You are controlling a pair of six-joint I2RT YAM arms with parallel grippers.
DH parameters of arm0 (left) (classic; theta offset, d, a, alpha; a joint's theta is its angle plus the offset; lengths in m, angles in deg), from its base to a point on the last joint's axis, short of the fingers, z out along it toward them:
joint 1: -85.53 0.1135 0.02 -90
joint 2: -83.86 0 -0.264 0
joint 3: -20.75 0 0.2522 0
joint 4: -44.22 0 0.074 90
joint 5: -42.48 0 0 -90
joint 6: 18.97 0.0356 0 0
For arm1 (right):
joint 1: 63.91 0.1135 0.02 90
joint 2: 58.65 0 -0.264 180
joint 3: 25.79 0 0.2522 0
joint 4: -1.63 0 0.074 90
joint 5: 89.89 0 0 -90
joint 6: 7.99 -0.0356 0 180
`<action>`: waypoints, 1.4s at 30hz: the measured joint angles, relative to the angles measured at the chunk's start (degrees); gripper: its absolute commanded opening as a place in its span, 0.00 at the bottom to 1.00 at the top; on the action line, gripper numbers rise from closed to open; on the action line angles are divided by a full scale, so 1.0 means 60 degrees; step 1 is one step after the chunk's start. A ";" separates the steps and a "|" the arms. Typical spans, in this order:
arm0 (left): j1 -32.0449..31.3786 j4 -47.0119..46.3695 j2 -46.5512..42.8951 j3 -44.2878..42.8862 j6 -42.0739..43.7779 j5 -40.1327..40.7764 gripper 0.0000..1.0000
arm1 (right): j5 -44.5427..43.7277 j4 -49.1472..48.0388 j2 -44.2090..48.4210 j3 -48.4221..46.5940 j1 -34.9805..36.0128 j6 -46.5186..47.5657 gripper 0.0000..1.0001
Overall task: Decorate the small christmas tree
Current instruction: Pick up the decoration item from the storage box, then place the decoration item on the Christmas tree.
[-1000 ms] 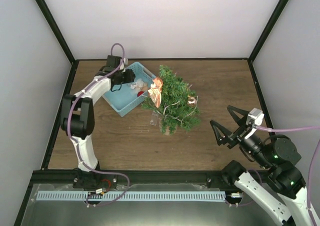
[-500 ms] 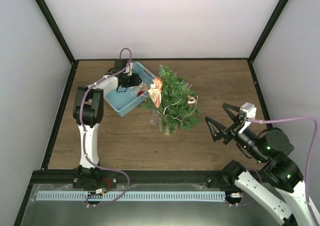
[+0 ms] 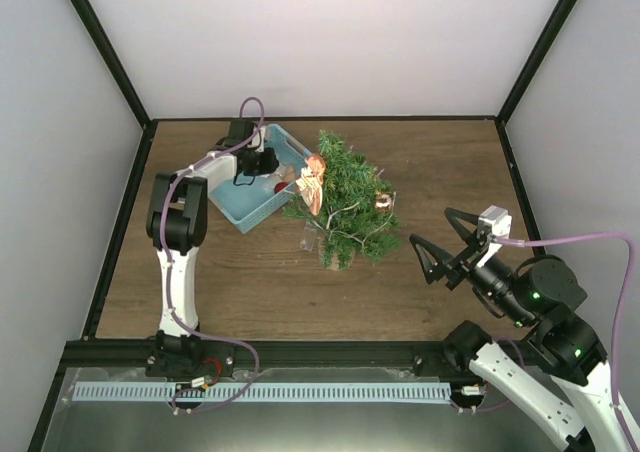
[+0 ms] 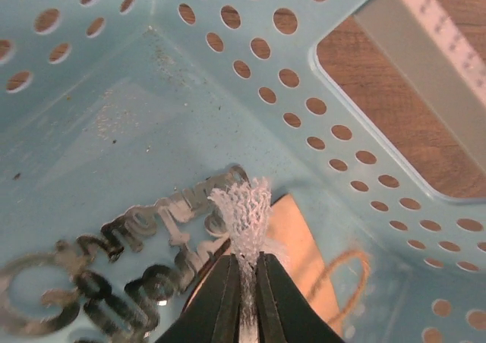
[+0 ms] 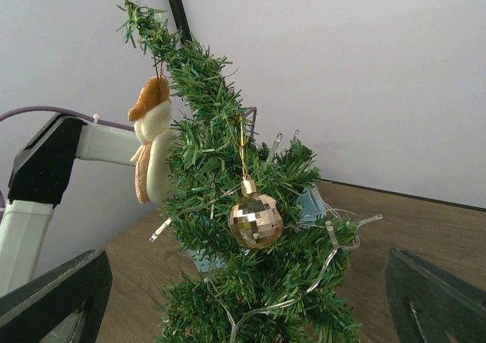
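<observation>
Pinching left gripper (image 4: pixel 243 263): jaws closed tight on a white mesh piece (image 4: pixel 244 205), down inside the basket (image 4: pixel 250 51).
Basket floor: a silver script ornament (image 4: pixel 114 244) and a tan tag (image 4: pixel 300 240) lie beside the mesh piece.
Green tree (image 3: pixel 345 204): upright mid-table, just right of the basket.
On the tree: a gold ball (image 5: pixel 256 220), a hanging figure (image 5: pixel 150 142) near the top, a light string (image 5: pixel 334 252).
Other arm, right gripper (image 3: pixel 432 227): jaws wide apart, holding nothing, facing the tree from its right, well clear of it.
Wood table (image 3: pixel 450 162): brown, bears basket and tree.

High rear overview, right wrist facing tree (image 3: pixel 350 197)
</observation>
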 measured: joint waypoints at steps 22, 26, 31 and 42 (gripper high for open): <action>0.0000 0.0066 -0.6357 0.3158 -0.0164 -0.0408 0.07 | -0.0313 0.0069 0.0652 0.0058 0.0000 0.0306 1.00; -0.0015 0.0175 -0.7155 0.3974 -0.0302 -0.1486 0.08 | -0.0273 0.0073 0.0652 0.0062 0.0000 0.0317 1.00; -0.0127 -0.0200 -0.8091 0.4816 -0.0747 -0.2794 0.08 | -0.0237 0.0080 0.0718 0.0069 0.0000 0.0317 1.00; -0.0262 -0.0761 -0.9231 0.6113 -0.1188 -0.4033 0.09 | -0.0113 0.0076 0.0747 0.0069 0.0000 0.0302 1.00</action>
